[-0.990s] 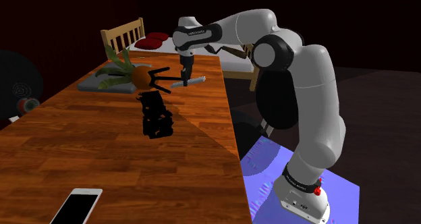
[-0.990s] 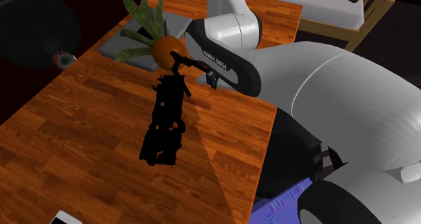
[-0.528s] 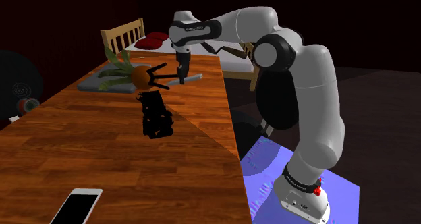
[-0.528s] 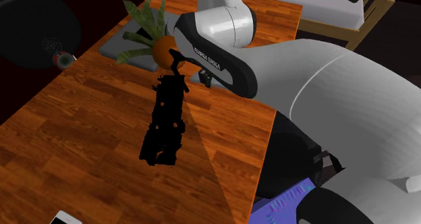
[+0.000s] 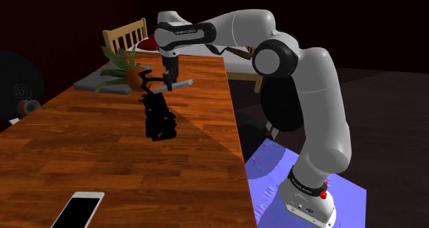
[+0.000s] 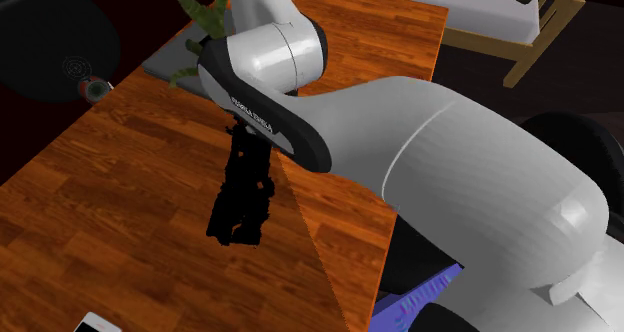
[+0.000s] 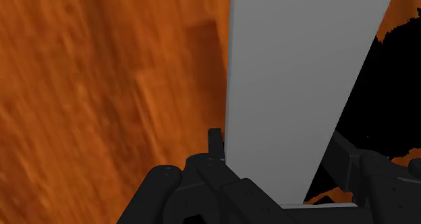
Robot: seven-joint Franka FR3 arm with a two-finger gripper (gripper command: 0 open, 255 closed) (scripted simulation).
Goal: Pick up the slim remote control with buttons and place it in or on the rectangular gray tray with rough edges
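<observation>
The black fingers [image 7: 215, 147] are closed on a flat, plain grey remote [image 7: 297, 88], one on each long edge. In the shoulder view the remote [image 5: 180, 85] is held lying level above the wooden table [image 5: 103, 158], just to the right of an orange, leafy fruit [image 5: 135, 75] that sits on the grey tray [image 5: 86, 84]. A jagged black object [image 5: 159, 120] lies on the table below the fingers, and a smartphone [image 5: 77, 210] rests well apart near the lower edge
</observation>
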